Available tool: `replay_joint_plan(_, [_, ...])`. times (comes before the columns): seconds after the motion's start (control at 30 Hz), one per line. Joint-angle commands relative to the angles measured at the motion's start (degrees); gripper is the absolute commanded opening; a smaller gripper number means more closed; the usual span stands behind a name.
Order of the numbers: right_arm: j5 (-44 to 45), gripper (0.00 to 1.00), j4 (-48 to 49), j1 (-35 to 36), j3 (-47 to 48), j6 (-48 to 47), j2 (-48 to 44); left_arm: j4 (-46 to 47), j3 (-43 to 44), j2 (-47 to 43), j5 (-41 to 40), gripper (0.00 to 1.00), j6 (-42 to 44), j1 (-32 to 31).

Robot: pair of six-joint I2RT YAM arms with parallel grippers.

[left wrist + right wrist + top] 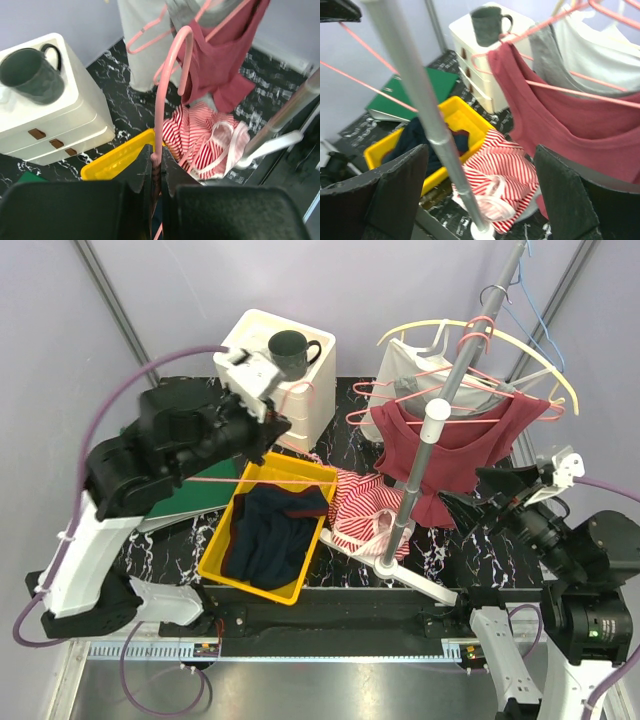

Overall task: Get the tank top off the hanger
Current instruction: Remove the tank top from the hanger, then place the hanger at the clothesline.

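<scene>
Striped tank top lies crumpled on the tabletop in the middle of the overhead view, off any hanger, between the yellow bin and the foot of the rack pole. At upper left of centre, the left gripper has its jaws pressed together on a bare pink hanger. At lower right, the right gripper has its jaws spread, holding nothing, just beside the maroon tank top hanging on the rack.

Left wrist view: the left gripper pinches the pink hanger at bottom centre, its hook arching upward. The striped tank top sits right of centre on the marble, the maroon tank top above it.

Right wrist view: the right gripper gapes wide across the bottom. The rack pole cuts diagonally between the jaws, the striped tank top lies at lower centre, and the maroon tank top hangs at right.
</scene>
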Motion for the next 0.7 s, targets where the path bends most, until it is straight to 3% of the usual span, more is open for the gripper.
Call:
replay_joint_plan(0.0, [-5.73,0.94,1.85,0.24,5.47,5.44,1.38,9.31,1.87,-8.61,-5.90,0.00,-9.93,0.33])
replay_joint_plan(0.23, [-5.56,0.98,2.64,0.24,13.98,12.64,1.64,12.15,2.13,-19.86,-6.09,0.00,-13.90,0.42])
replay_joint_plan(0.33, [-5.04,0.98,3.25,0.24,18.11,16.07,2.17,14.17,2.56,-23.91,-1.18,0.00,-14.78,0.33])
replay_joint_plan(0.47, [-3.19,0.99,3.43,0.24,22.78,21.07,2.34,16.44,6.42,-24.80,12.15,0.00,-17.23,0.33])
replay_joint_plan(0.67, [-8.02,0.99,3.17,0.24,28.85,26.96,2.70,23.03,8.45,-20.51,28.68,0.00,-23.47,0.33])
